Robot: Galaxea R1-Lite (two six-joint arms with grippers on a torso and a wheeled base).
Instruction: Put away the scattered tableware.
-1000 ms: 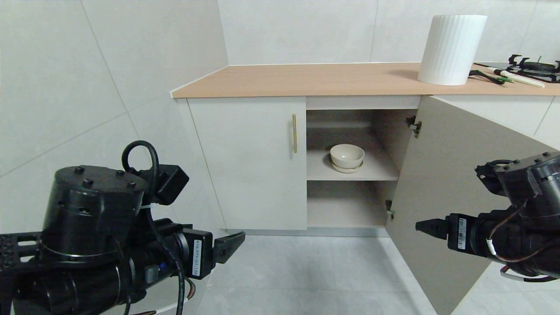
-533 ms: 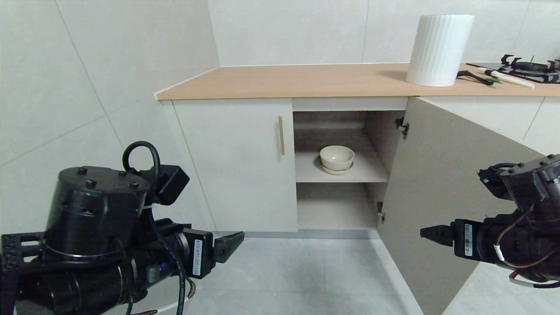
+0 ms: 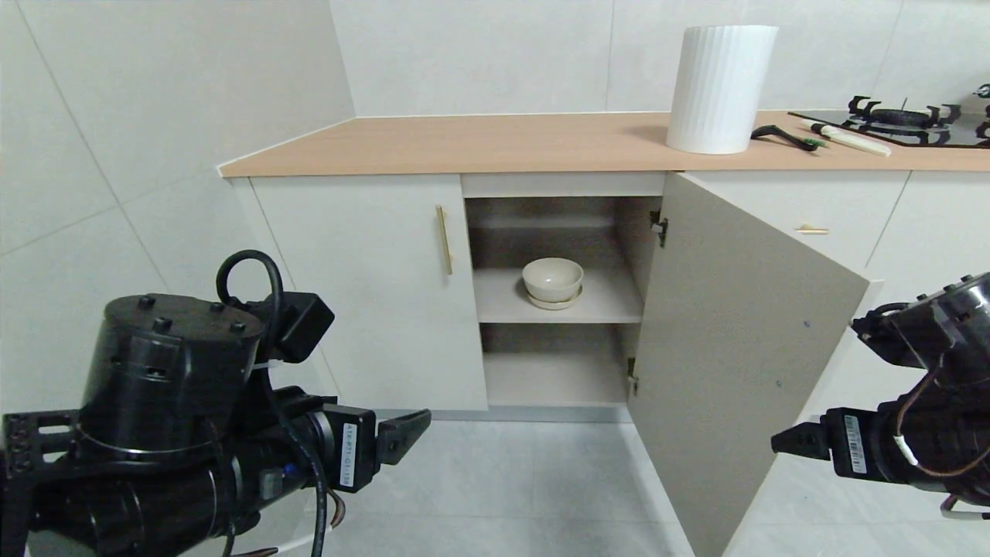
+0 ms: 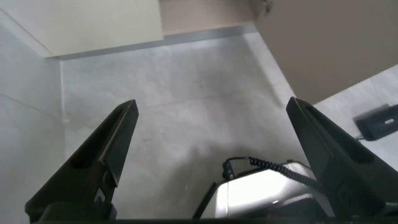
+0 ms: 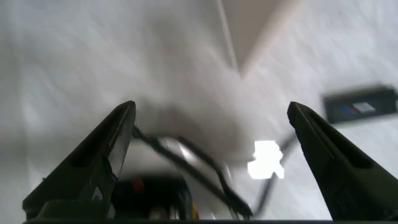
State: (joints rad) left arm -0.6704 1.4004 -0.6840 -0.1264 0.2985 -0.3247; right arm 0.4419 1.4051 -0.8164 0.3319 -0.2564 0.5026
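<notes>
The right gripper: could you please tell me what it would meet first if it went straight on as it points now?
Most likely the open cabinet door, near its free edge. The right gripper points toward it from beside it, though depth is unclear.

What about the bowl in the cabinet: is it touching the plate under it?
Touching. The head view shows the bowl sitting on the plate on the shelf, its base inside the plate's rim with no gap.
</notes>
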